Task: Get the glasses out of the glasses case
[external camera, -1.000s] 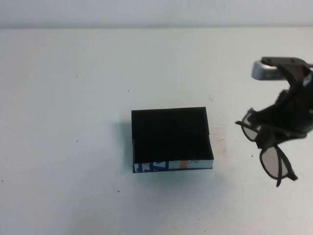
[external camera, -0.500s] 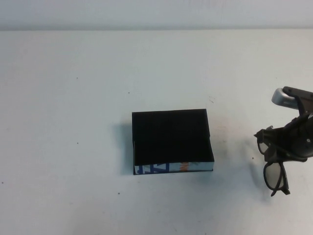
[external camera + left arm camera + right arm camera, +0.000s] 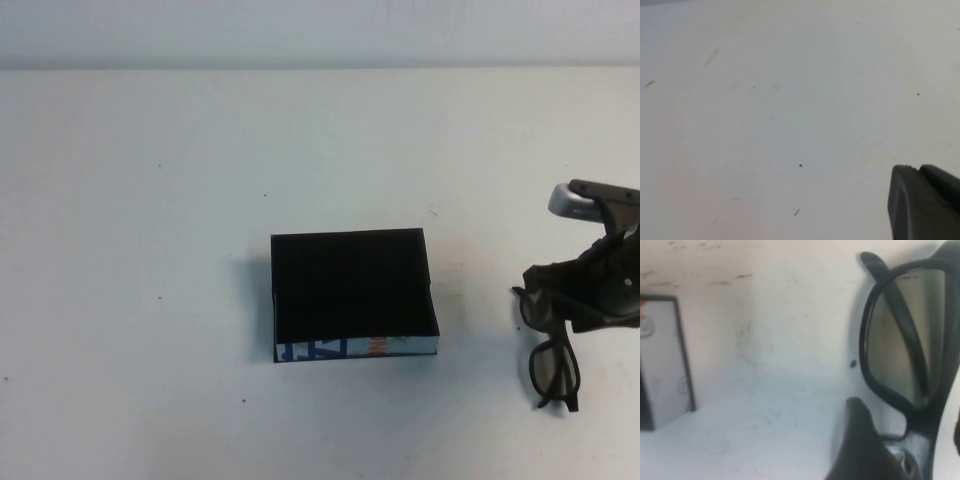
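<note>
The glasses case [image 3: 352,292] lies open at the table's middle, black inside and empty, its white wall with blue lettering and an orange mark toward me. The dark-framed glasses [image 3: 553,372] are to the right of the case, low at the table surface, with one lens toward me. My right gripper [image 3: 588,300] is open around the glasses at the frame's middle. In the right wrist view the glasses [image 3: 900,340] sit between the fingers of my right gripper [image 3: 910,440], and the case's wall [image 3: 665,360] shows at the edge. My left gripper [image 3: 917,171] is shut, empty, over bare table.
The white table [image 3: 150,200] runs back to a pale wall. Small dark specks dot its surface. My left arm is out of the high view.
My right gripper has carried the glasses to the right and down, from above the table to its surface. The case has not moved.
</note>
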